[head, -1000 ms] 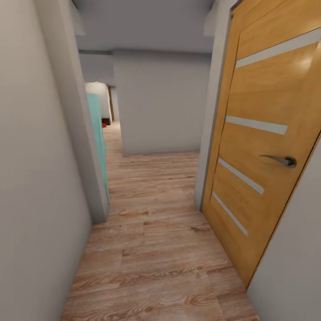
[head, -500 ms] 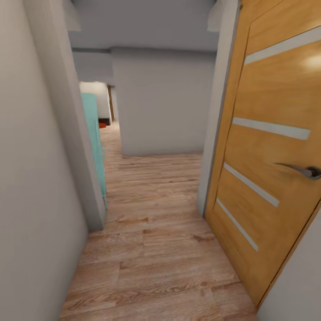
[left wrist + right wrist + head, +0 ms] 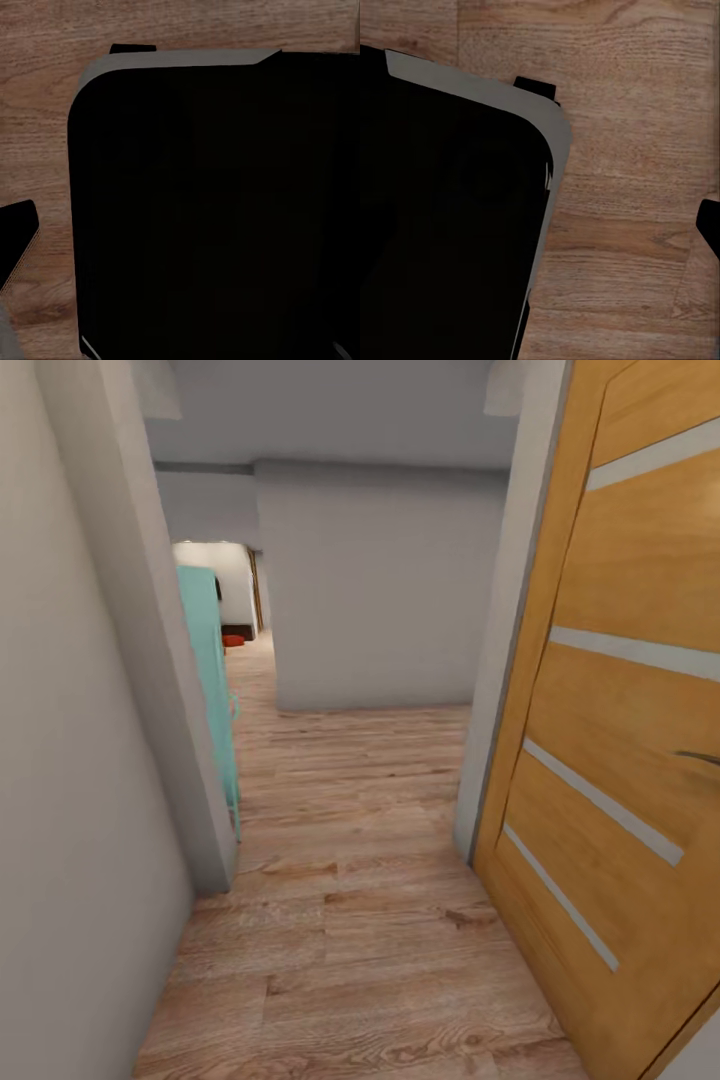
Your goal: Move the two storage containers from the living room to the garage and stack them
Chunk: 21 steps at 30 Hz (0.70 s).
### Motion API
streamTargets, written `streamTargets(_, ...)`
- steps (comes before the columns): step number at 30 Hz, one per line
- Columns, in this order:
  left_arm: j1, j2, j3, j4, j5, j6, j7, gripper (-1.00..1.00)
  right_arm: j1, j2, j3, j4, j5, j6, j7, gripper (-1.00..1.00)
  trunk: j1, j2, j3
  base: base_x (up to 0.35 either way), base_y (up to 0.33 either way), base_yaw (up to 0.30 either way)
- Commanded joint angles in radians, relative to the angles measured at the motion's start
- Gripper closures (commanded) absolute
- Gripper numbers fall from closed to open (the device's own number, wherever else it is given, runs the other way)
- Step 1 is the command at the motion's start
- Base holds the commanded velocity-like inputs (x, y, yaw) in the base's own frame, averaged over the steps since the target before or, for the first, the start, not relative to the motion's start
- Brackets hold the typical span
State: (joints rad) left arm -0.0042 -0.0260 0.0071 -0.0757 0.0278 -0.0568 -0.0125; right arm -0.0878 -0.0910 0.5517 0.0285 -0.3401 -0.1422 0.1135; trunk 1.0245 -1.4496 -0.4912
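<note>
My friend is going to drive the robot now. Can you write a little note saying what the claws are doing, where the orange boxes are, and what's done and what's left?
Claws: the wrist views look down on a dark rounded body over wood planks; I can't tell if either claw is open or shut. Nothing orange is near them.
Place: a narrow hallway with a light wood plank floor, an open wooden door on the right, a teal thing at the left corner, and a grey wall ahead.
Boxes: hard to make out from here. A small orange-red spot lies far down the left passage, most likely the boxes.
Done: nothing that shows.
Left: fetch both boxes, carry them to the garage, and stack them.
</note>
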Motion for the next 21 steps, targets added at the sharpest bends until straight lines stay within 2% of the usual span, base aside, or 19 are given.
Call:
streamTargets(1,0.000,0.000,0.001,0.001,0.003,-0.003,-0.001,-1.00,-0.001,0.000,0.007,0.003,-0.011,-0.005,0.006,-1.00,0.001,0.000,-0.001,0.316,0.000,0.000)
streamTargets(21,0.000,0.000,0.001,0.001,0.003,-0.003,-0.001,-1.00,-0.001,-0.001,0.007,0.002,0.005,-0.008,0.006,-1.00,0.001,0.000,-0.001,0.316,0.000,0.000)
